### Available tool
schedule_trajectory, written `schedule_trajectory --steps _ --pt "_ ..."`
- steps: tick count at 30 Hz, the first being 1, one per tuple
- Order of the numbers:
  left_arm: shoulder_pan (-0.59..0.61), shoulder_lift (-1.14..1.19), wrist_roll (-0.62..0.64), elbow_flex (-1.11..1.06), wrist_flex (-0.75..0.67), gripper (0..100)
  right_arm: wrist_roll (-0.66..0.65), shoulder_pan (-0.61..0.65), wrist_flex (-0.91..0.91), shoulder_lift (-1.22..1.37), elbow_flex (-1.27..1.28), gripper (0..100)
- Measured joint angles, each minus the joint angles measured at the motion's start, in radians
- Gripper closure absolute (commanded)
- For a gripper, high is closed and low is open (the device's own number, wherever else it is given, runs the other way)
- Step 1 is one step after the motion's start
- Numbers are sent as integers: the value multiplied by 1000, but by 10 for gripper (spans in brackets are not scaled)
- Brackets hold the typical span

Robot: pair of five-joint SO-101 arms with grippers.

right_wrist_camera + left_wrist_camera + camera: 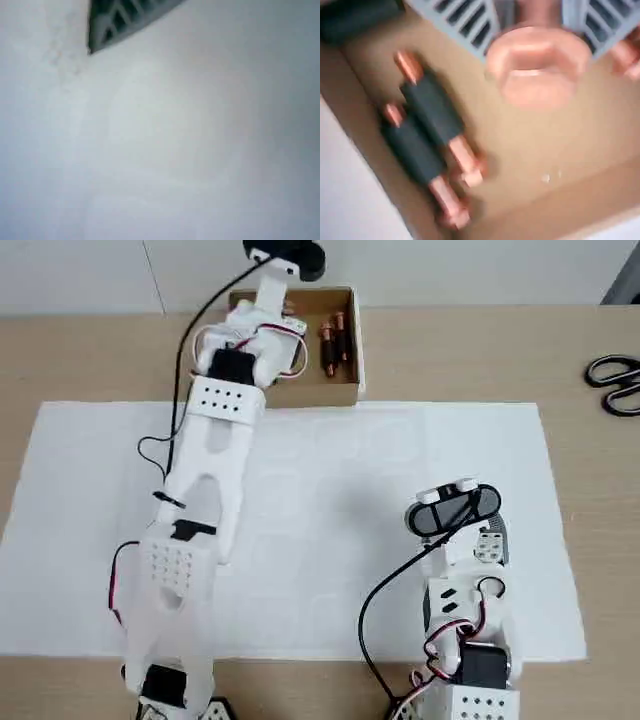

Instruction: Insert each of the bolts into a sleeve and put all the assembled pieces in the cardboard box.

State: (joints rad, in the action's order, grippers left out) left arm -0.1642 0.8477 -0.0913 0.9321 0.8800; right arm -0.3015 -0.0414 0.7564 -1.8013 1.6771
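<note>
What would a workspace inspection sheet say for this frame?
Surface: wooden table with a white sheet over its middle.
Job's things: cardboard box at the far edge; two assembled pieces side by side inside; a bolt above the box floor.
Clutter: scissors at the table's edge.
End effectors: left end effector inside the box, shut on the bolt; right end effector over the sheet.
Cables: black cables along both arms; red and white wires at the joints.
Surroundings: pale wall behind the table.
</note>
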Motion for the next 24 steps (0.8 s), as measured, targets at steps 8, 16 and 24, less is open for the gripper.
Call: schedule_trajectory --steps 8,16,24 --pt "9 152 2 0 -285 990 0 0 0 0 0 779" --pt "9 212 -152 0 -270 893 0 0 0 0 0 779" --pt "14 213 -164 55 -236 884 0 0 0 0 0 779"
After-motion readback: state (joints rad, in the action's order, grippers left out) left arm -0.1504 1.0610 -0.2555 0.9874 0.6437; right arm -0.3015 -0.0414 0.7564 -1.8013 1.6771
